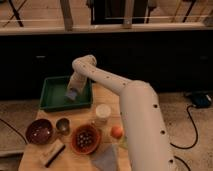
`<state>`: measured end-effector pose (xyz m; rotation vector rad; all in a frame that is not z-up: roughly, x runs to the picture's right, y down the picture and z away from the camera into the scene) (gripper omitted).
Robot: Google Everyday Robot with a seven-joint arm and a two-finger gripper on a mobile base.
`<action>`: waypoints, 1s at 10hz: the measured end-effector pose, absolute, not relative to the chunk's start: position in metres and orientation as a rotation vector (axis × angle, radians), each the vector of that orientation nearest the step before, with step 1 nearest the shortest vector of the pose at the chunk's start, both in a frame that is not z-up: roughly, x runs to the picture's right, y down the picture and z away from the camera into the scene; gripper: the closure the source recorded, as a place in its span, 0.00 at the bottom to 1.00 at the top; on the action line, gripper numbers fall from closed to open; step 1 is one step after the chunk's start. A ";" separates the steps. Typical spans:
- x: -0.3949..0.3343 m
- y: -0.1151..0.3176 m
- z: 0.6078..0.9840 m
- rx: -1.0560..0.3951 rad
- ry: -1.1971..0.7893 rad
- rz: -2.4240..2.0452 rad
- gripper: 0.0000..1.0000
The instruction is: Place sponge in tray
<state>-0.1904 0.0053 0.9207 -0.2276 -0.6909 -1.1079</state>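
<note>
The green tray [51,96] lies at the back left of the wooden table. My gripper [73,91] reaches down into it from the right, over the tray's right half. It is shut on the sponge [71,95], a small pale grey-blue block held low over the tray floor. I cannot tell whether the sponge touches the floor. The white arm [107,80] arches from the lower right across the table to the tray.
In front of the tray stand a brown bowl [39,131], a small metal cup [63,125], an orange bowl [85,138] with dark contents and a white round container [103,112]. An orange fruit [116,131], a tan-and-dark block [52,152] and a grey cloth [106,159] lie nearer the front edge.
</note>
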 end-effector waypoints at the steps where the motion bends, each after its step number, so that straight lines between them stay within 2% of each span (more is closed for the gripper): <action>1: -0.189 0.005 0.921 -0.227 -0.690 -1.106 0.20; 10: -0.181 0.002 0.917 -0.207 -0.707 -1.089 0.20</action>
